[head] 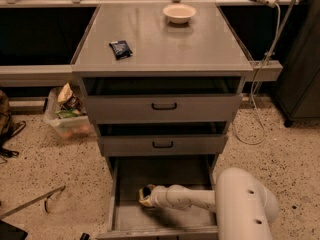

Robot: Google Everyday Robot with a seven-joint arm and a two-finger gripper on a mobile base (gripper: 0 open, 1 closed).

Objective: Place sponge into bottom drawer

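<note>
The bottom drawer [131, 173] is pulled open at the foot of the grey cabinet, its flat grey floor showing. My gripper [148, 196] reaches into it from the right, low over the floor near the drawer's left side. It is shut on the sponge [144, 200], a small pale yellow block with a dark top that shows at the gripper's tip. The white arm [190, 198] runs back to its big white housing [244, 206] at the drawer's right front corner.
The top drawer [164, 106] and middle drawer [163, 144], both with black handles, stand slightly open above. On the cabinet top lie a dark blue packet [120, 49] and a pale bowl [179, 12]. A plastic bin [67, 115] sits on the floor left; a cable [258, 91] hangs right.
</note>
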